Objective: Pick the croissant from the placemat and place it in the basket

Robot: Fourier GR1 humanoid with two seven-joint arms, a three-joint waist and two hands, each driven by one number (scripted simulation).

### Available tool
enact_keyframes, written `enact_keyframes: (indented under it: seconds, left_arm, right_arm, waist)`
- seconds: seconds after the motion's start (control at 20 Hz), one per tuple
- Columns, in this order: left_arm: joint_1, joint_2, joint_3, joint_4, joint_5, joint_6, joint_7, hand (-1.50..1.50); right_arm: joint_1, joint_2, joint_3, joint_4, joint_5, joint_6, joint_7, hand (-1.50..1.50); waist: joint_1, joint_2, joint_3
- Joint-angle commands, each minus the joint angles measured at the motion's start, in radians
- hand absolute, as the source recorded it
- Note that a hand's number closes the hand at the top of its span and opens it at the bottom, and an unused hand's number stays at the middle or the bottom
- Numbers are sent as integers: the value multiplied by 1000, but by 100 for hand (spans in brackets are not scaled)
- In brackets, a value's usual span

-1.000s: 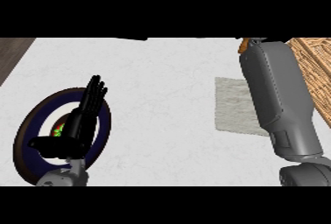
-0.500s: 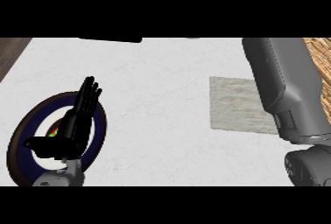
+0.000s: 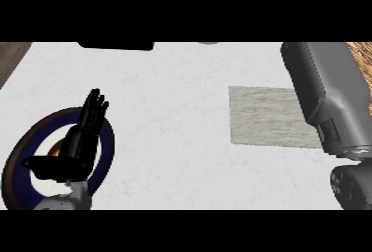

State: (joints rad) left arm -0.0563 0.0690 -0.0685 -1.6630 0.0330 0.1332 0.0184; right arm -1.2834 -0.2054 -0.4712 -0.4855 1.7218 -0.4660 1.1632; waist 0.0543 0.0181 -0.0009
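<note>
Head view | left hand (image 3: pixel 73 150) fingers (image 3: pixel 93 110) straight, empty | over plate (image 3: pixel 16 165)

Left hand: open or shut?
Open. The left hand has straight fingers pointing up and holds nothing, showing over the plate.

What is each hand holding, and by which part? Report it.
The left hand is open, holding nothing. The right hand is out of view, so its hold cannot be told.

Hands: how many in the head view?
1. The left hand at lower left, open, fingers up, over the plate. The right forearm covers the placemat's right edge; the right hand is out of frame.
</note>
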Motion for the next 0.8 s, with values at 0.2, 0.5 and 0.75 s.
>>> enact_keyframes:
  seconds: [0.2, 0.5, 0.75]
  left_arm:
    - [25, -20, 0, 15, -2, 11, -23, 0]
    - [27, 31, 34, -50, 29, -25, 32, 0]
    - [66, 15, 27, -52, 30, -25, 9, 0]
  right_arm:
    - [49, -51, -69, 12, 3, -114, 106, 150]
    - [76, -70, -86, 47, 31, -64, 101, 150]
    - [156, -56, -108, 44, -5, -97, 41, 150]
  waist:
    - [-23, -5, 1]
    - [-23, -10, 1]
    - [-33, -12, 1]
